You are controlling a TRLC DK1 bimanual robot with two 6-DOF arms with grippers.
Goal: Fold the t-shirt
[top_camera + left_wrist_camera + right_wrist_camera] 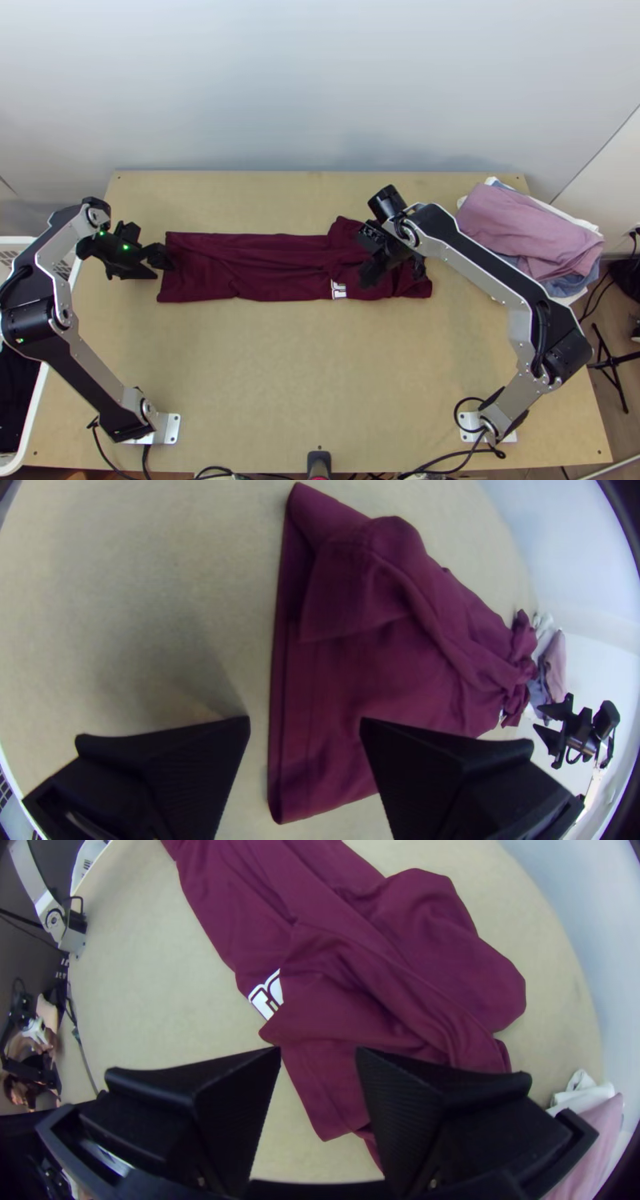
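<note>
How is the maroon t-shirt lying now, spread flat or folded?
Folded, loosely: the t-shirt lies as a long, narrow strip with creases, and cloth layers overlap at both ends.

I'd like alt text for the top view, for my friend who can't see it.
A maroon t-shirt lies in a long, wrinkled strip across a wooden table. A robot's left pincer is at its left end, the right pincer over its right part. Clothes are piled by the table's far right corner.

The top view looks steeply down from high over the desk (320,376); both wrist views face down closer, all sharing the shirt (268,276).
</note>
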